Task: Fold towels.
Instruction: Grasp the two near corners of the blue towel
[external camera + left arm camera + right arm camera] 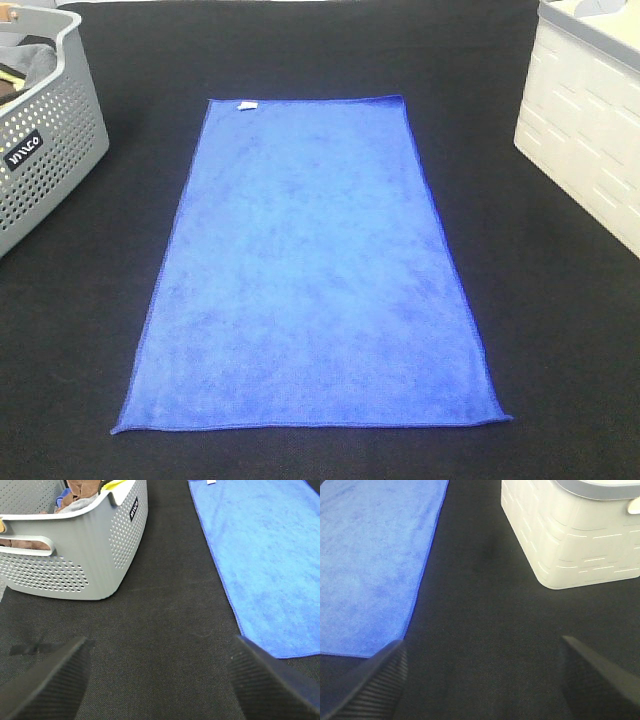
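A bright royal-blue towel lies flat and fully spread on the black table cover, long side running front to back, with a small white tag at its far edge. It also shows in the left wrist view and the right wrist view. Neither arm shows in the high view. My left gripper is open and empty over bare cover, left of the towel. My right gripper is open and empty over bare cover, right of the towel.
A grey perforated basket with cloths inside stands at the back left, also in the left wrist view. A cream-white bin stands at the back right, also in the right wrist view. Black cover surrounds the towel.
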You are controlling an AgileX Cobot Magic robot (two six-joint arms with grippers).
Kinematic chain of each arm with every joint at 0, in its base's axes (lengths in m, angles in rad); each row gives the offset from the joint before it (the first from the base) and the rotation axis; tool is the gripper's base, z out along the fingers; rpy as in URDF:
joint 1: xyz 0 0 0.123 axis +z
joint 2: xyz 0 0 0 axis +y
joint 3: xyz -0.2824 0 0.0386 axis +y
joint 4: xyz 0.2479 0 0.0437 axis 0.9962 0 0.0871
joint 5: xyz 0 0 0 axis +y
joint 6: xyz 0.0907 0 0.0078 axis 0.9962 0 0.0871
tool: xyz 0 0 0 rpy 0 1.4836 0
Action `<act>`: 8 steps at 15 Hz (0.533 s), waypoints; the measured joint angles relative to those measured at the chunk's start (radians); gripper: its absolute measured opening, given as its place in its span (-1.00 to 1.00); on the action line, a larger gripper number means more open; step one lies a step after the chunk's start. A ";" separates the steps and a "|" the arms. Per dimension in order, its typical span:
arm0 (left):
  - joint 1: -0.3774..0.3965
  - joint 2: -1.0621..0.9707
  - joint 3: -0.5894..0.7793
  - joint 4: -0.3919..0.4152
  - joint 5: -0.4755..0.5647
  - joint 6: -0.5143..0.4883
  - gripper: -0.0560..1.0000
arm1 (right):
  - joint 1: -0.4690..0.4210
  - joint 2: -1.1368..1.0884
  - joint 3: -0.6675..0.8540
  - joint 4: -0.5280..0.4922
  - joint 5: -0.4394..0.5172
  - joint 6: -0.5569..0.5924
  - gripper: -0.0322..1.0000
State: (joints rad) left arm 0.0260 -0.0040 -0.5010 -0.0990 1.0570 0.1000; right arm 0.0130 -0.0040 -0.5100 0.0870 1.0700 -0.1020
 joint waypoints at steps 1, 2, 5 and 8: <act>0.000 0.000 0.000 0.000 0.000 0.000 0.49 | 0.000 0.000 0.000 0.000 0.000 0.000 0.56; 0.000 0.000 0.000 0.000 0.000 0.000 0.49 | 0.000 0.000 0.000 0.000 0.000 0.000 0.56; 0.000 0.000 0.000 0.000 0.000 0.000 0.49 | 0.000 0.000 0.000 0.000 0.000 0.000 0.56; 0.000 0.000 0.000 0.000 0.000 0.000 0.49 | 0.000 0.000 0.000 0.000 0.000 0.000 0.56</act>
State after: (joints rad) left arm 0.0260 -0.0040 -0.5010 -0.0990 1.0570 0.1000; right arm 0.0130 -0.0040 -0.5100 0.0870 1.0700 -0.1020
